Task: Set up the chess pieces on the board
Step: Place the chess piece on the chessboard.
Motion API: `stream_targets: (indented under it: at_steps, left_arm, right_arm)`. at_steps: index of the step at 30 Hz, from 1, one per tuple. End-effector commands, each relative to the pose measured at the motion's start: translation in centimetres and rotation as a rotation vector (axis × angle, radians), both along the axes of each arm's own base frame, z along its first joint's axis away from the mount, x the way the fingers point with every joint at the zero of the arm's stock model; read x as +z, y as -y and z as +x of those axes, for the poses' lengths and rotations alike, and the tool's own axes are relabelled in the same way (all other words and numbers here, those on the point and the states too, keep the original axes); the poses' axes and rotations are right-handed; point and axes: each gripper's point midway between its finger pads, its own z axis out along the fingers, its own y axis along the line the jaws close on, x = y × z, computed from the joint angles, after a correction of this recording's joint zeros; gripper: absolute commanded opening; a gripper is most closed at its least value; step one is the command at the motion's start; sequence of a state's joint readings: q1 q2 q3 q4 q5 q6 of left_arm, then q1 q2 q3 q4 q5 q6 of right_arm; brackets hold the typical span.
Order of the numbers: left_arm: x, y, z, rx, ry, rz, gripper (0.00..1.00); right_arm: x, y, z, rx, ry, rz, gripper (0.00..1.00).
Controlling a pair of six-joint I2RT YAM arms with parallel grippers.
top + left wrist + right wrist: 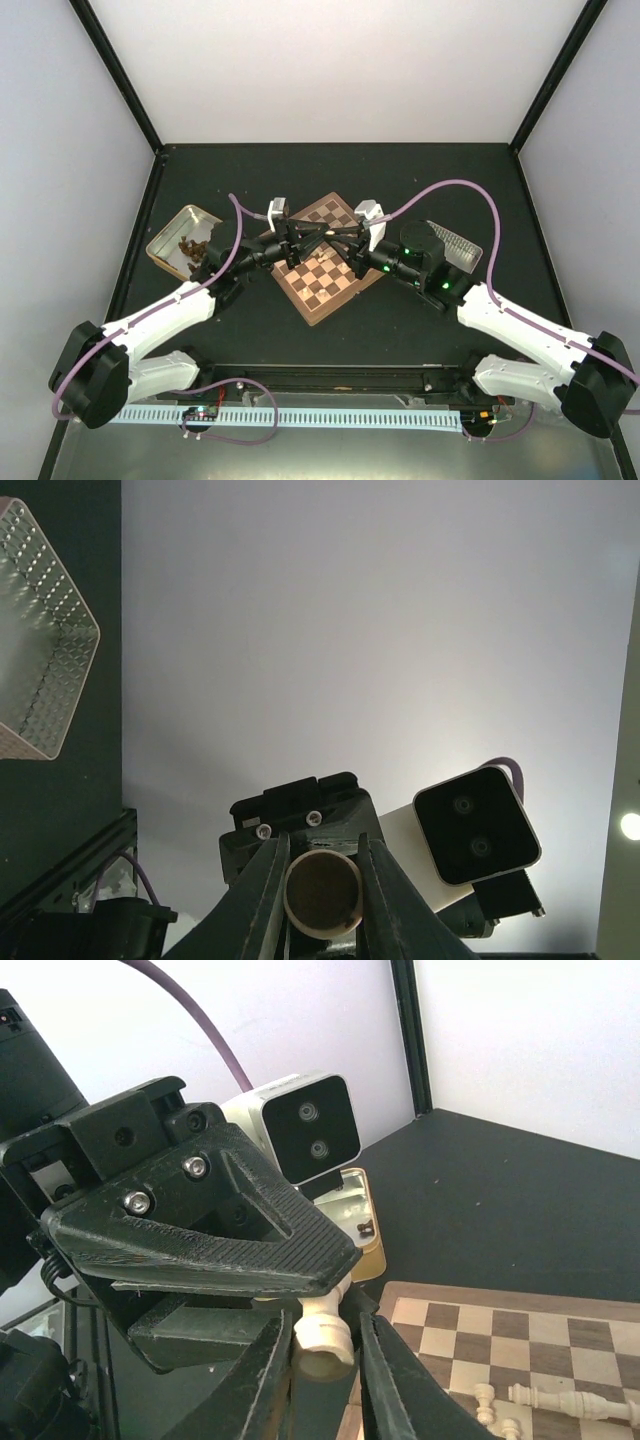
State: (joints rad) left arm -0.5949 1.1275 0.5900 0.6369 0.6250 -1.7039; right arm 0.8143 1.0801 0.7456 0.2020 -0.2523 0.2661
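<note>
Left: tin [168, 229] holding dark pieces [190, 245]. left gripper [320, 858] is pinching a cream chess piece [322, 892] in the air over the board [320, 285], mid-table. right gripper [325, 1328] meets it tip-to-tip, fingers closely bracketing the same piece; can't tell if they touch. More cream pieces [560, 1400] lie flat on the board. Right: perforated tin [452, 242].
</note>
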Motion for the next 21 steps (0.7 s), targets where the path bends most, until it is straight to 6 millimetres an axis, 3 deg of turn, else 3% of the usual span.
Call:
stream_targets:
  at_steps: [1, 8, 14, 18, 21]
  left_arm:
    - [0.8, 0.3, -0.8, -0.044, 0.019, -0.028, 0.02]
    - [-0.8, 0.2, -0.7, -0.033, 0.008, 0.015, 0.11]
    - [-3.5, -0.5, -0.1, 0.011, 0.027, 0.121, 0.36]
    - [-6.2, -2.2, 0.6, 0.082, 0.058, 0.253, 0.53]
    - [-9.6, -5.6, 1.6, 0.226, 0.058, 0.443, 0.62]
  right_arm:
    - [1.3, 0.5, 0.5, -0.040, 0.043, 0.025, 0.16]
    - [0.8, 1.0, 0.6, -0.067, 0.003, 0.007, 0.04]
    - [-2.3, 1.8, 0.4, -0.092, -0.121, -0.116, 0.03]
    - [-5.6, 2.5, -0.1, -0.106, -0.242, -0.247, 0.02]
    - [-7.6, 3.0, -0.5, -0.120, -0.322, -0.335, 0.02]
